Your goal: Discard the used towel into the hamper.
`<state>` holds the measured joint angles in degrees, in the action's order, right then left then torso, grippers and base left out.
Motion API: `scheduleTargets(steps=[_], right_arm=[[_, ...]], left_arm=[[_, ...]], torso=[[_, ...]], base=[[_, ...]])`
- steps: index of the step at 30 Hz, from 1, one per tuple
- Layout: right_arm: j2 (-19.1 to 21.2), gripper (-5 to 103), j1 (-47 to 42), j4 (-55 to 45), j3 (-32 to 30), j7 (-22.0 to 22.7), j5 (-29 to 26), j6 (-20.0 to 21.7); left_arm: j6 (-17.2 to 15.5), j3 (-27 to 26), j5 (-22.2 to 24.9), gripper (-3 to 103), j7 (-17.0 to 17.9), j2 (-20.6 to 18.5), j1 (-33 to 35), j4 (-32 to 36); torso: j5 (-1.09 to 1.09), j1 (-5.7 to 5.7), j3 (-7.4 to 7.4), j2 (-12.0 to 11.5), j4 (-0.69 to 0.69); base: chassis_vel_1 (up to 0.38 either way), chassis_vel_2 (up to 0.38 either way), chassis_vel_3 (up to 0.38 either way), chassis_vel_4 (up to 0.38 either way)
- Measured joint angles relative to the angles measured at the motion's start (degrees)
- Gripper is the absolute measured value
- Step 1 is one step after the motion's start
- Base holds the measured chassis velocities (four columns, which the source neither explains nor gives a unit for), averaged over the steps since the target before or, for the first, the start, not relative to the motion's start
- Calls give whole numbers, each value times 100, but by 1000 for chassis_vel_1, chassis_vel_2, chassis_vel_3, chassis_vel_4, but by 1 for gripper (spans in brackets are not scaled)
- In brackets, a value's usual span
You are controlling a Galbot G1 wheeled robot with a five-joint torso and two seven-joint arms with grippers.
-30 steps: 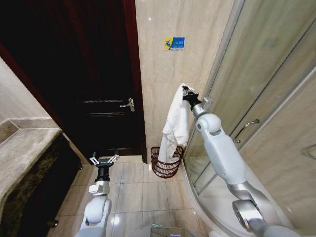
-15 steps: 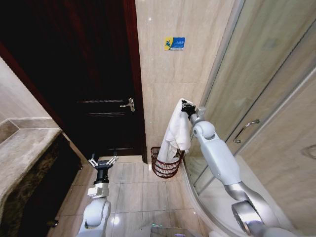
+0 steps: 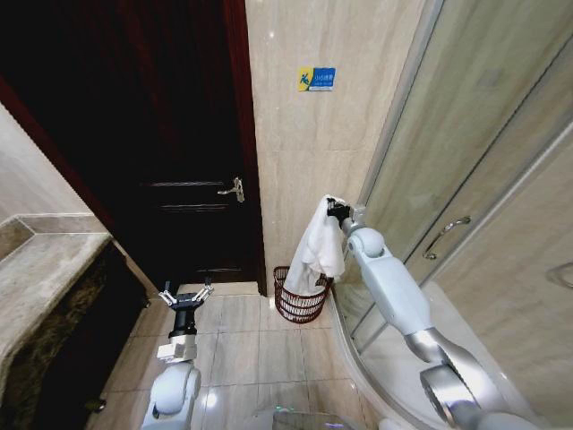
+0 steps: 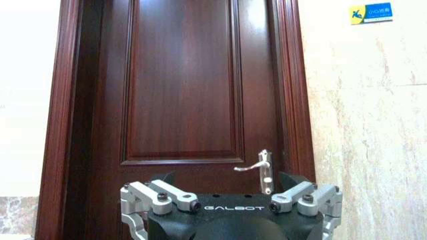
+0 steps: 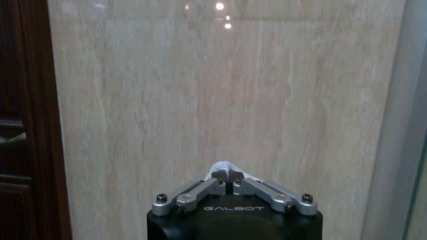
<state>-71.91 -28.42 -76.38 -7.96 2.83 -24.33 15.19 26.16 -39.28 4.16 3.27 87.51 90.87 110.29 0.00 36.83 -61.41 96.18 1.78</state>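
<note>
A white towel (image 3: 318, 246) hangs from my right gripper (image 3: 332, 208), which is shut on its top edge in front of the beige wall. The towel's lower end dips into the hamper (image 3: 302, 298), a low dark reddish-brown basket on the floor by the wall. In the right wrist view the right gripper (image 5: 227, 176) has its fingers pinched together on a bit of white towel (image 5: 219, 167). My left gripper (image 3: 185, 296) stands open well above the floor, left of the hamper, facing the door; its open fingers (image 4: 162, 196) show in the left wrist view.
A dark wooden door (image 3: 170, 161) with a metal handle (image 3: 235, 189) is left of the hamper. A glass shower enclosure (image 3: 466, 179) with a curved base bounds the right. A stone counter (image 3: 45, 278) runs along the left. Tiled floor lies between.
My right gripper has come down with the towel, so more of the towel sinks into the hamper. The left arm has barely moved.
</note>
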Motion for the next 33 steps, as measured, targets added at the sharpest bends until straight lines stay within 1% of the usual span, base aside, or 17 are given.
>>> scheduleTargets(steps=[4,6,11,20,23,25,29,31,33], right_arm=[[-26,1,-42,8,0,25,-73,76],[-36,1,-89,-30,3,52,-137,247],[-36,1,-156,-109,-17,71,-190,451],[-39,1,-234,-173,-84,85,-159,446],[-40,1,-223,-190,-86,110,-165,411],[-45,1,-215,-190,-91,120,-173,403],[-56,1,-176,-206,-109,168,-232,387],[-54,1,-176,-210,-109,170,-234,387],[-41,1,-177,-244,-116,182,-249,407]], left_arm=[[24,5,3,100,-6,3,31,-4],[54,7,6,100,-10,-2,66,-24],[86,14,7,100,-14,-3,105,-43],[120,20,-3,100,-18,-12,131,-65],[122,22,-17,100,-20,-11,157,-66],[123,22,-19,100,-20,-12,162,-69],[152,24,-52,100,-26,-14,190,-100],[155,25,-57,100,-28,-14,194,-102],[172,26,-75,100,-38,-19,213,-121]], torso=[[0,0,0,0,0],[0,0,0,0,0],[0,0,0,0,0],[0,-27,24,-51,0],[0,-90,87,-178,0],[0,-104,106,-210,0],[0,-203,228,-434,1],[0,-212,239,-454,1],[0,-275,308,-583,0]], base=[[0,0,0,0],[0,0,0,0],[0,0,0,0],[0,0,0,0],[0,0,0,0],[0,0,0,0],[0,0,0,0],[0,0,0,0],[0,0,0,0]])
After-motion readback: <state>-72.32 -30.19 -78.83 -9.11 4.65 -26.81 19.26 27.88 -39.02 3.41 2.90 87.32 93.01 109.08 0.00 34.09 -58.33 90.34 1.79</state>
